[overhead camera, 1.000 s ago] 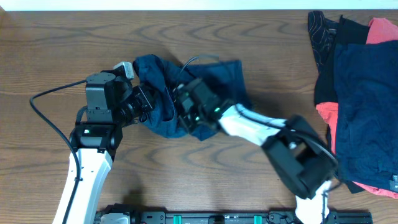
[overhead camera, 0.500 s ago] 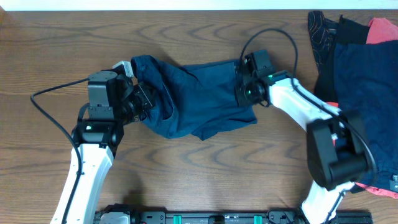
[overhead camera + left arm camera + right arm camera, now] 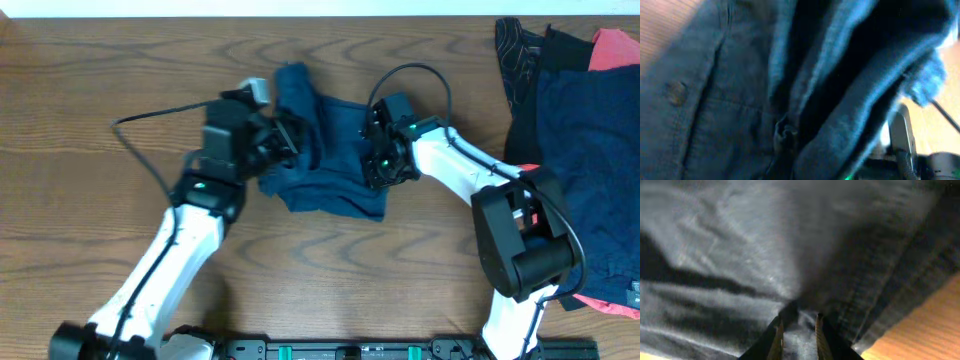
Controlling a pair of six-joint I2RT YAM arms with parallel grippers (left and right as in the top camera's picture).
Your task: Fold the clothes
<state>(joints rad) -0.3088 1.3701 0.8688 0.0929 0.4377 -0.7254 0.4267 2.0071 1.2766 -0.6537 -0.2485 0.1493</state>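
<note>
The dark navy shorts (image 3: 335, 188) lie bunched in the middle of the wooden table (image 3: 120, 80). My left gripper (image 3: 288, 140) is at their left upper edge and shut on the cloth. In the left wrist view the shorts (image 3: 715, 100) fill the frame and bury the jaws. My right gripper (image 3: 376, 165) is at the shorts' right side. In the right wrist view its two fingers (image 3: 797, 325) are part open against the shorts (image 3: 740, 255).
A pile of other clothes lies at the right edge: a navy garment (image 3: 590, 170) on top, coral-red cloth (image 3: 615, 45) and black cloth with thin pale lines (image 3: 515, 50). A black cable (image 3: 150, 150) trails from the left arm.
My left gripper has swung right and up with the shorts' left end. My right gripper has shifted right and down. The shorts went from spread wide to a narrow bunch.
</note>
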